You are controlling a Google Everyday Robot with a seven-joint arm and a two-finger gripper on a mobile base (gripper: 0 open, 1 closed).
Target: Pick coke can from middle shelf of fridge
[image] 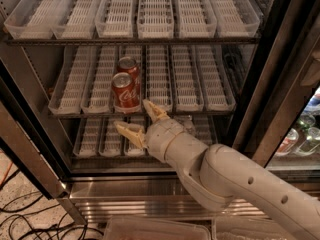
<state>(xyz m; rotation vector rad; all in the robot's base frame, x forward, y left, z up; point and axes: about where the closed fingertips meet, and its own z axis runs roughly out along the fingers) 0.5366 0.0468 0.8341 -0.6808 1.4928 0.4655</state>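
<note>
The fridge (pixel 280 69) stands open with three tiers of white slotted trays. On the middle shelf (pixel 200 81) two red coke cans stand in one lane: the front can (pixel 125 91) near the shelf's front edge, the second can (pixel 128 66) right behind it. My gripper (pixel 135 117) is open, just below and in front of the front can, at the shelf's front edge. One tan finger (pixel 154 110) is to the can's lower right, the other (pixel 129 132) is below it. The gripper holds nothing.
The top shelf (pixel 125 14) holds empty white trays; the bottom shelf holds white trays, one with a clear bottle-like item in it. The door frame (pixel 25 149) slants at the left. Bottles (pixel 300 139) show behind glass at the right. Cables (pixel 20 219) lie on the floor. Clear bins (pixel 160 229) sit at the bottom.
</note>
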